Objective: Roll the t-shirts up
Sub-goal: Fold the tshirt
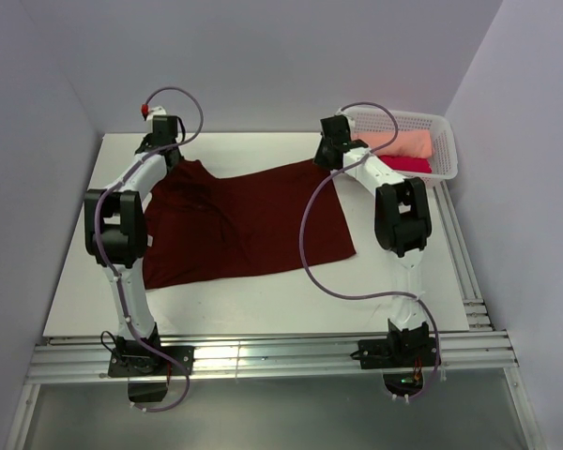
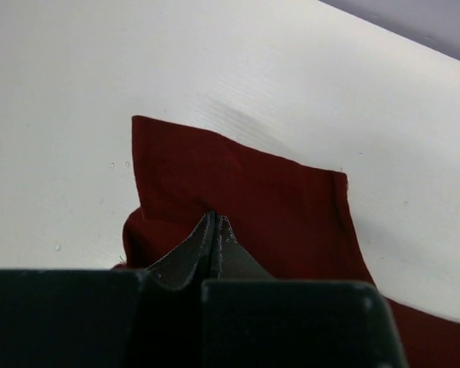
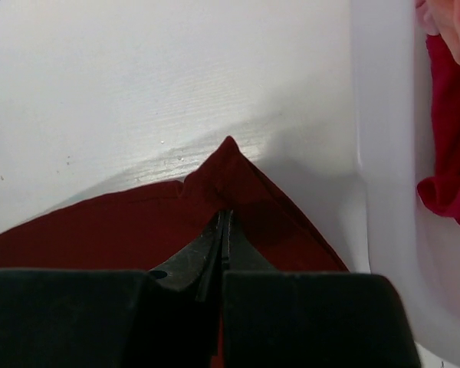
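A dark maroon t-shirt (image 1: 253, 225) lies spread flat on the white table (image 1: 263, 300). My left gripper (image 1: 172, 157) is at the shirt's far left corner. In the left wrist view its jaws (image 2: 215, 218) are shut, pinching the maroon cloth (image 2: 276, 199), which bunches at the tips. My right gripper (image 1: 330, 159) is at the far right corner. Its jaws (image 3: 225, 216) are shut on the cloth (image 3: 100, 230), which rises to a peak just ahead of the tips. A peach shirt (image 1: 403, 142) and a crimson shirt (image 1: 408, 165) lie in the basket.
A white plastic basket (image 1: 448, 141) stands at the back right, close to my right gripper; its wall (image 3: 383, 153) and the crimson cloth (image 3: 448, 153) show in the right wrist view. Purple cables loop off both arms. An aluminium rail runs along the near edge.
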`<state>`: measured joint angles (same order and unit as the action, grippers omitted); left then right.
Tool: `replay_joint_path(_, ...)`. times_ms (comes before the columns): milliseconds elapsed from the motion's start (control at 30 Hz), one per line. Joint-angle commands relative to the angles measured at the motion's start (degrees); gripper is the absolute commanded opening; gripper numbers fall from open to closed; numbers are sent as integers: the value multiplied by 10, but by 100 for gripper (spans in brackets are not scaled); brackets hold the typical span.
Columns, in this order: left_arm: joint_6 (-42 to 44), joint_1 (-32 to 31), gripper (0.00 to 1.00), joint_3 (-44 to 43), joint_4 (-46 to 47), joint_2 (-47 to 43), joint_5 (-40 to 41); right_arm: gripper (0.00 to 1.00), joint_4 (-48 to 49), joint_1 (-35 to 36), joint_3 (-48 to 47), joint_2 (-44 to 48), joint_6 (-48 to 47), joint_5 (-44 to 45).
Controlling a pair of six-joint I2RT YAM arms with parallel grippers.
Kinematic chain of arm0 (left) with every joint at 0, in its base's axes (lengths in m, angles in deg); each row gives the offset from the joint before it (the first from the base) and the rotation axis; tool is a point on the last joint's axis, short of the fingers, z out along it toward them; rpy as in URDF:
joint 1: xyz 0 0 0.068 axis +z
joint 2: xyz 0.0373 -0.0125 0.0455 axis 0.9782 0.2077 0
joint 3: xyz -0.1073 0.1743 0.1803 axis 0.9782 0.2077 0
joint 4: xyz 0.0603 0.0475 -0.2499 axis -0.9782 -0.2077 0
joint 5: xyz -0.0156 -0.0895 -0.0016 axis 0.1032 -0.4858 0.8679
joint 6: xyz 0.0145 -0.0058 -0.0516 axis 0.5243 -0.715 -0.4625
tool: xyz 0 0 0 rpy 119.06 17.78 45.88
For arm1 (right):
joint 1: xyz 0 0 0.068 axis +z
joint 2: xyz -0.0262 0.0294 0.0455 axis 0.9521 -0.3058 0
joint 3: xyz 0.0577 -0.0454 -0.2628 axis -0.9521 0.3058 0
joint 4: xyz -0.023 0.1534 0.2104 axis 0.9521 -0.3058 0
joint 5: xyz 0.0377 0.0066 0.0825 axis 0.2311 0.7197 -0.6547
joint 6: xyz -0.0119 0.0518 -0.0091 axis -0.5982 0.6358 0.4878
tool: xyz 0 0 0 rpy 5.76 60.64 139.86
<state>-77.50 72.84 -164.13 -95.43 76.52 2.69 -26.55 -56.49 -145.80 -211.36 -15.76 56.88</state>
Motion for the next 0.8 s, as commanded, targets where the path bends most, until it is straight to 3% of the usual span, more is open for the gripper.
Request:
replay_joint_path(0,-9,-10,0,-6,6,-62,-2,0,15,-7,17,49,20,9)
replay_joint_path(767,-32,-27,0,91,29,-164,-4,0,20,-23,97,98,58,3)
